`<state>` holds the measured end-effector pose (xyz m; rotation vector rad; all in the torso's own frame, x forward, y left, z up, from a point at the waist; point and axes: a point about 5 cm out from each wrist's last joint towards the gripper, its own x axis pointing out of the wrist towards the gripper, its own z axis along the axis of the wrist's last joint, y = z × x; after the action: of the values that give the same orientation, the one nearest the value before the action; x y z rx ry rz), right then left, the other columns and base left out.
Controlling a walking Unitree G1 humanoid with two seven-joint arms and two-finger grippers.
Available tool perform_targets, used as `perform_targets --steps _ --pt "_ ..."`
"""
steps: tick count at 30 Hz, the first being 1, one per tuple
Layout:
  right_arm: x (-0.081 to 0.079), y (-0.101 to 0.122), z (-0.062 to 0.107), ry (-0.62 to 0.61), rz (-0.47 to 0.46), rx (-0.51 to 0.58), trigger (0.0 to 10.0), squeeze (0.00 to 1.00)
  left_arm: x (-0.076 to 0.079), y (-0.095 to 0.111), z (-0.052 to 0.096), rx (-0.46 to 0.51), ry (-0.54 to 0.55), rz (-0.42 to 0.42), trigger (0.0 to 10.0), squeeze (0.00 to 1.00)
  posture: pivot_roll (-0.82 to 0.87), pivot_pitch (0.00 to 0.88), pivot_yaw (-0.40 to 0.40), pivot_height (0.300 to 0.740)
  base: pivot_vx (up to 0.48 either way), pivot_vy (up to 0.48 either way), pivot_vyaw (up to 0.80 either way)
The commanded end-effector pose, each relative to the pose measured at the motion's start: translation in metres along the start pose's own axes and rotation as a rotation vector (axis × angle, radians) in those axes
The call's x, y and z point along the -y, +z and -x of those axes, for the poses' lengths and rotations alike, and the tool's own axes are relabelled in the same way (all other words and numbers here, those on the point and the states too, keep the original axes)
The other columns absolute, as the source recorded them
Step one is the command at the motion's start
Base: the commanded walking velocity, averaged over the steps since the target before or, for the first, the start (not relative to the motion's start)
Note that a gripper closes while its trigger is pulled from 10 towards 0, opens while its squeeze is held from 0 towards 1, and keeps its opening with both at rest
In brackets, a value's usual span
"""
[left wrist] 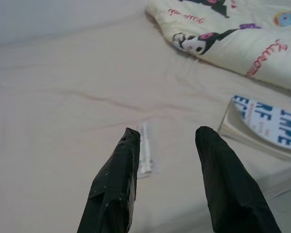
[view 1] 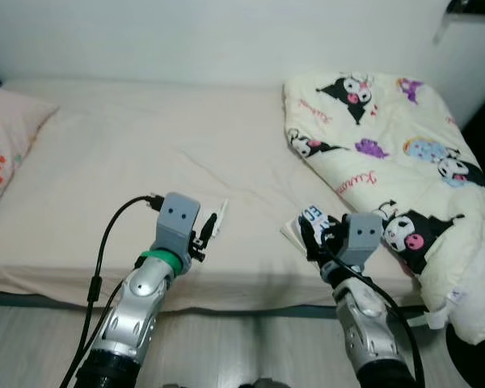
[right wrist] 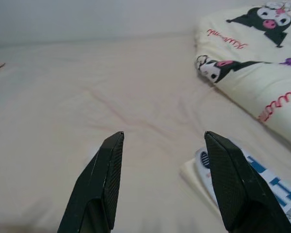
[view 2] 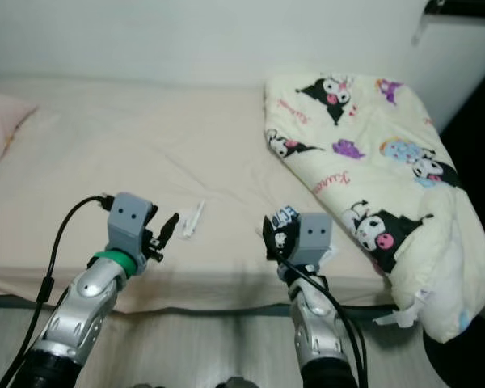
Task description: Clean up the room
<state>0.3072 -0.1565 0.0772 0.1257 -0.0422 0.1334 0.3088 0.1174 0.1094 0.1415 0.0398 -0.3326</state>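
A small white wrapped packet (view 2: 194,217) lies on the cream bed sheet (view 1: 162,153) near the front edge; it also appears as the packet (left wrist: 145,154). My left gripper (left wrist: 165,141) hovers open just short of it, the packet nearest its left finger (left wrist: 121,170). A white book with blue lettering (left wrist: 264,124) lies flat on the sheet to the right, the same book (right wrist: 247,179). My right gripper (right wrist: 160,143) stands open over the book's near-left corner, partly hiding the book (view 1: 311,217) in the eye views.
A folded cream blanket with cartoon prints (view 1: 396,153) covers the bed's right side and hangs over its front edge. A pink pillow (view 1: 2,137) sits at the far left. A white wall (view 1: 226,32) stands behind the bed, grey floor (view 1: 242,347) below.
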Motion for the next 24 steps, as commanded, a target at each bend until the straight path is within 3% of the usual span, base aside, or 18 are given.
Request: perform_targets --steps 1,18,24 --pt "-0.003 -0.0059 0.0026 0.0 -0.015 -0.018 10.0 0.0 -0.0055 -0.0064 0.0034 -0.021 0.022 -0.013 10.0 0.0 0.01 0.032 0.029 0.74 0.0 0.0 0.0" --pt "-0.0045 -0.0065 0.0031 0.007 -0.011 -0.019 10.0 0.0 -0.0057 -0.0053 0.0038 -0.002 0.024 -0.009 10.0 0.0 0.01 0.037 0.03 0.74 0.0 0.0 0.0" --pt "-0.0042 -0.007 0.0032 0.01 0.0 -0.023 10.0 0.0 -0.0062 -0.0055 0.003 0.002 0.04 -0.013 10.0 0.0 0.01 0.037 0.029 0.74 0.47 0.0 0.0"
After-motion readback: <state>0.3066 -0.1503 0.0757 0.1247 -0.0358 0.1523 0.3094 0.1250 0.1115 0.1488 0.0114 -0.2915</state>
